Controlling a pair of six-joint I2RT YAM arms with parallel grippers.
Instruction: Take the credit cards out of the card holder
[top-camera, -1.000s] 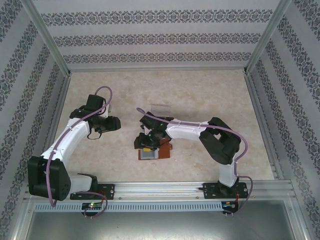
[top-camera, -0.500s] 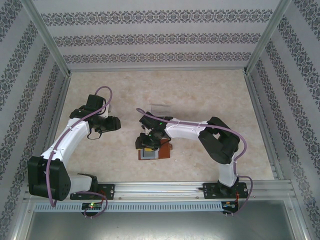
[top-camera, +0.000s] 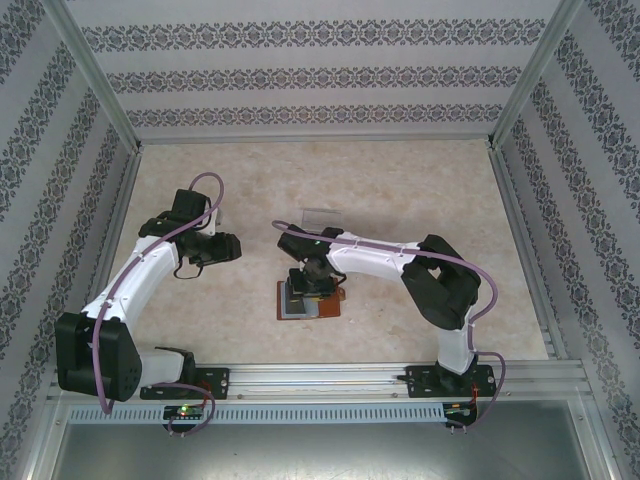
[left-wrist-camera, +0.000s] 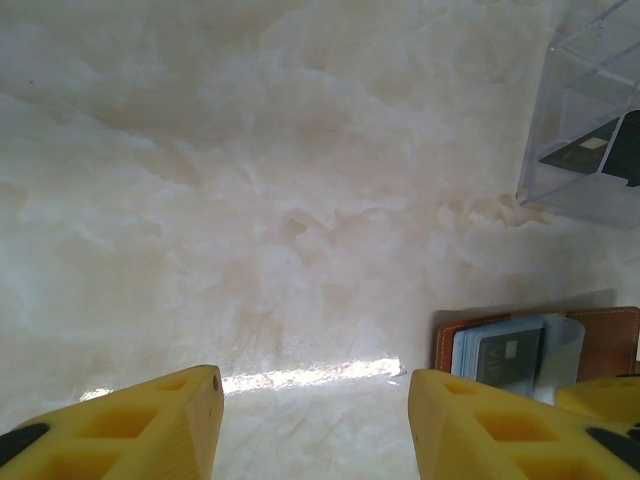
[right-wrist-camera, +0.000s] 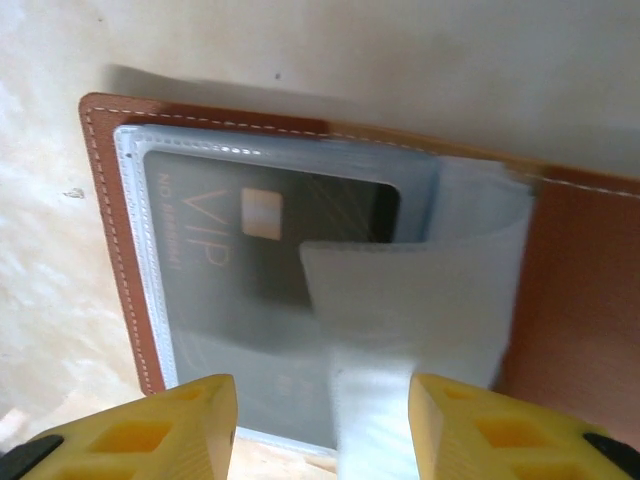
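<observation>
**right gripper poised over the open card holder, cards not yet withdrawn**

the card holder is seen lying open on the table, at the centre of the top external view, with the clear tray near it, higher in that frame. a dark card marked "vip" is shown tucked in a see-through sleeve at the left of the right wrist view, and a loose flap of that sleeve is curled across the middle. the right gripper is held directly above the holder, fingers spread and nothing pinched. whether one finger brushes the flap cannot be told. the left gripper is likewise spread and empty, over bare table to the left of the holder.

risks, as judged: the flap may be caught instead of the card, so that the sleeve or the whole holder is lifted. as the holder is not pinned by the other arm, it may be dragged across the table. a thin card in slick plastic may slip free or stay lodged.

between views: the card's lettering, its chip and the flap are resolved in the right wrist view, whereas from above that area is partly covered by the arm. at the lower right of the left wrist view, pale layers are shown stacked in the holder, and a dark shape is made out behind the tray's wall. the placing of both arms is given by the top external view.
</observation>
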